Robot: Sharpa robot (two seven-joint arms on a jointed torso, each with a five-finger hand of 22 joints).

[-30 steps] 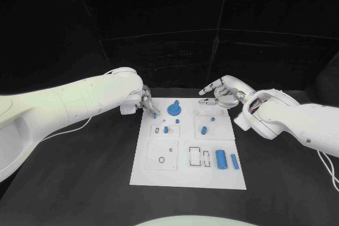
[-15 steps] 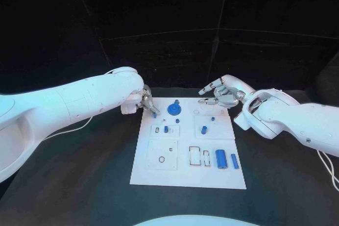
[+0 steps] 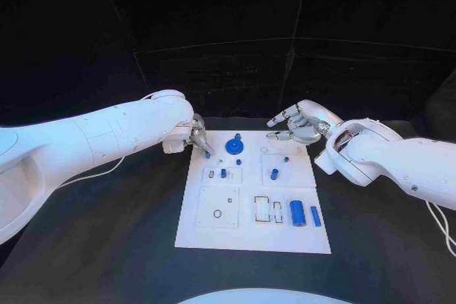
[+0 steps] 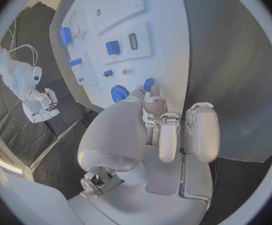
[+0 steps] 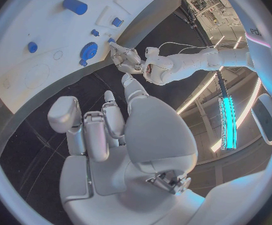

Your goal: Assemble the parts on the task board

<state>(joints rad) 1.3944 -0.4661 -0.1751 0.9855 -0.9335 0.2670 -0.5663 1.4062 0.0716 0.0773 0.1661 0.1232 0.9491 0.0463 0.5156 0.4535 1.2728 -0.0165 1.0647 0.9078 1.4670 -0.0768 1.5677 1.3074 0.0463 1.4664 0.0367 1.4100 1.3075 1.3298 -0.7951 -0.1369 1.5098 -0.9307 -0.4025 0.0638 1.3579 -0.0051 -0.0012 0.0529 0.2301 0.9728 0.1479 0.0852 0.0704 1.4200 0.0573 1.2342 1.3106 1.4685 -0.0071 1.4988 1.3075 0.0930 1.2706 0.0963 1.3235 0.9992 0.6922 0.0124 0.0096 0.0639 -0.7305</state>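
Note:
The white task board (image 3: 249, 237) lies in the middle of the table. My left hand (image 3: 194, 136) hovers at the board's far left edge and is closing on a small blue part (image 3: 207, 154) with its fingertips; the left wrist view shows that part (image 4: 148, 84) at the tips. Right beside it stands a blue gear (image 3: 234, 146), also seen as the gear (image 4: 119, 92). My right hand (image 3: 296, 127) hangs over the board's far right corner, fingers apart, holding nothing. Its palm (image 5: 110, 130) faces the board (image 5: 23, 50).
More blue parts sit on the board: a short peg (image 3: 238, 162), a block (image 3: 223, 174), another piece (image 3: 273, 175), and two cylinders (image 3: 297, 213) near the right edge. Black table (image 3: 114, 251) surrounds the board. A white cable (image 3: 90, 175) trails at the left.

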